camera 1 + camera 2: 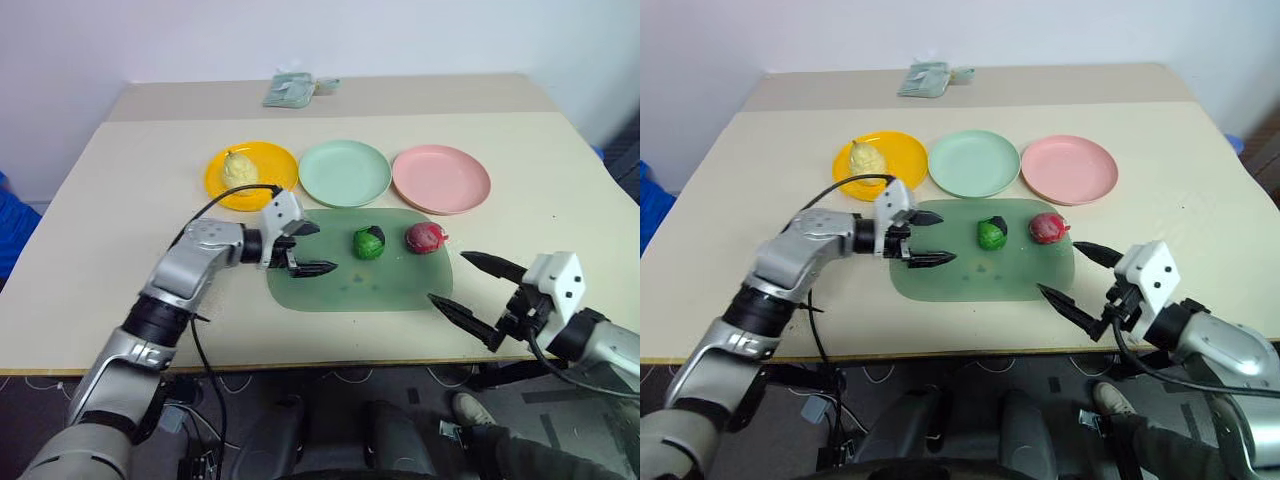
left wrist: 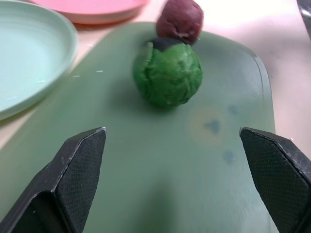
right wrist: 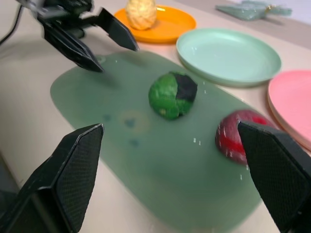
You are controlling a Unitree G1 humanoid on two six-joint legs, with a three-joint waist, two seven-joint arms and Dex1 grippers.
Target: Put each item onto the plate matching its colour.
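The pale yellow pear lies on the yellow-orange plate. Beside it stand the mint green plate and the pink plate, both bare. On the translucent green mat rest the green ball with a dark patch and the dark red lump. My left gripper is open over the mat's left part, pointing at the green ball a short way off. My right gripper is open at the mat's right front corner, apart from the red lump.
A folded greenish cloth lies at the table's far edge. A black cable loops over my left arm. The front table edge runs just below the mat.
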